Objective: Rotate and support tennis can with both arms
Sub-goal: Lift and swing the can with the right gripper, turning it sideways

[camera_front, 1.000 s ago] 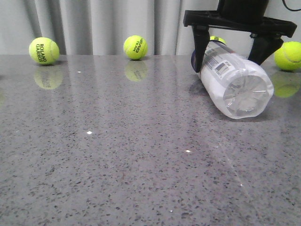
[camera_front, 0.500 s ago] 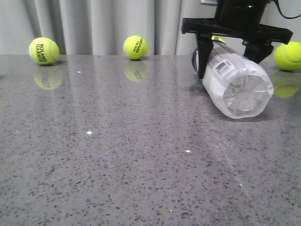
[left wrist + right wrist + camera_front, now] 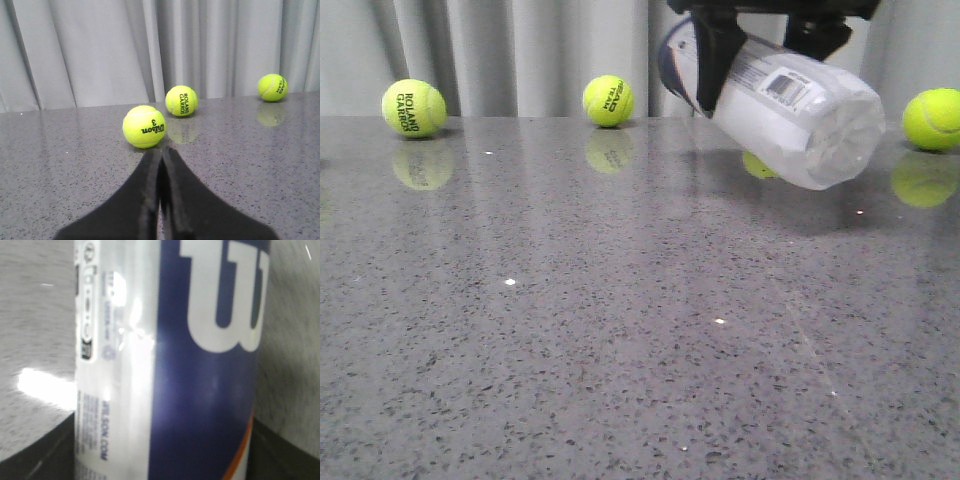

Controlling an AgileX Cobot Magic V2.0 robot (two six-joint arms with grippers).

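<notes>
The tennis can is a white-clear tube with a barcode. It hangs off the table at the back right, its clear end toward me and its navy end tilted up and back left. My right gripper is shut on it from above, one black finger on each side. In the right wrist view the can fills the frame, showing the navy band and an orange stripe between the jaws. My left gripper is shut and empty, low over the table. It does not show in the front view.
Yellow-green tennis balls lie along the back by the grey curtain: far left, middle, far right. One is hidden behind the can. A Wilson ball lies just ahead of my left fingertips, with others beyond.
My right gripper closed on the can, which lay on the table, and lifted it clear. The can moved up and left, covering a ball behind it.
</notes>
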